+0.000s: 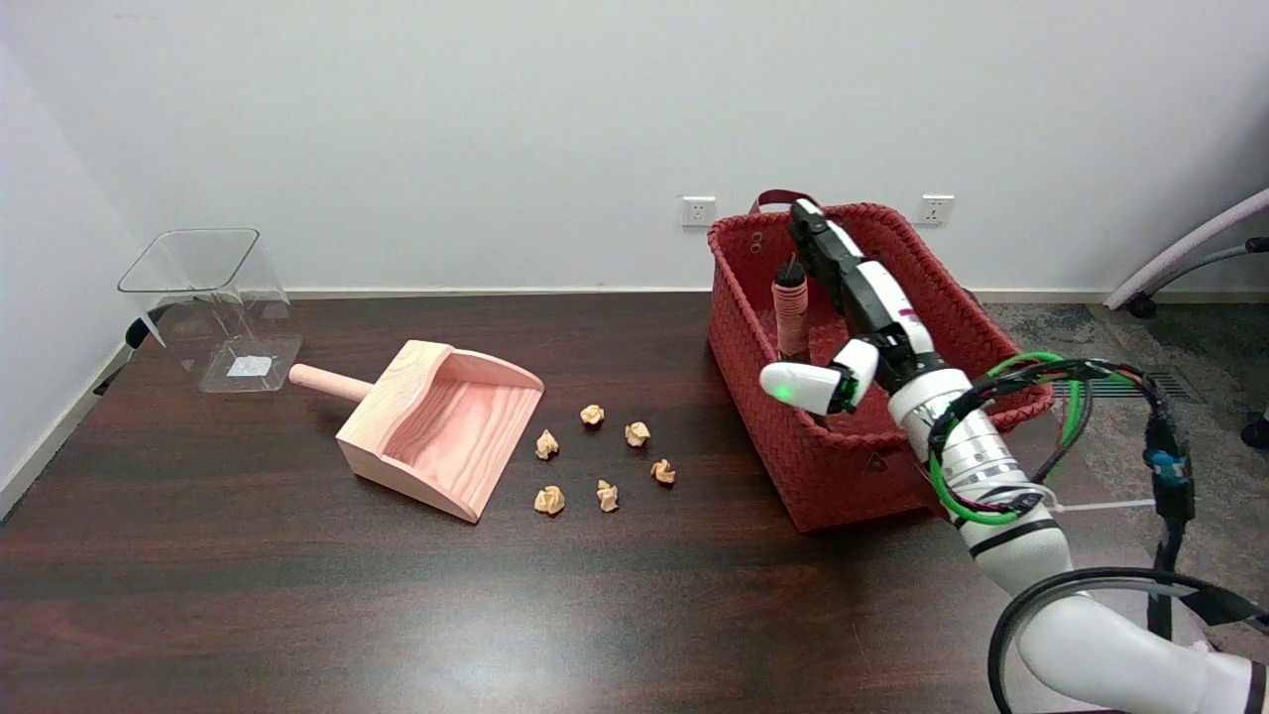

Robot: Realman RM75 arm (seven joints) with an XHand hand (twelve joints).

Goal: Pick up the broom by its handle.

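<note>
- Broom (790, 315) stands upright in the red basket (753, 377) at table's right; only the handle shows, pinkish w/ ribbed wrap and a dark tip. Brush end hidden below the rim.
- Right hand (861, 307) is over the basket, just right of the handle. Fingers stretched toward the far rim, thumb splayed out toward the near wall; wide, holding nothing. Handle & hand look apart, though depth is hard to judge.
- Handling, my guess: light, stiff stick; ribbed wrap should give decent grip, not slippery. Best hold approx mid-wrap, below the dark tip, fingers round it. Basket walls crowd the reach, and it may tip if nudged.
- Count: 1 broom, 1 basket, 1 wooden dustpan (441, 426), 1 clear bin (213, 307), 6 paper scraps (605, 461).
</note>
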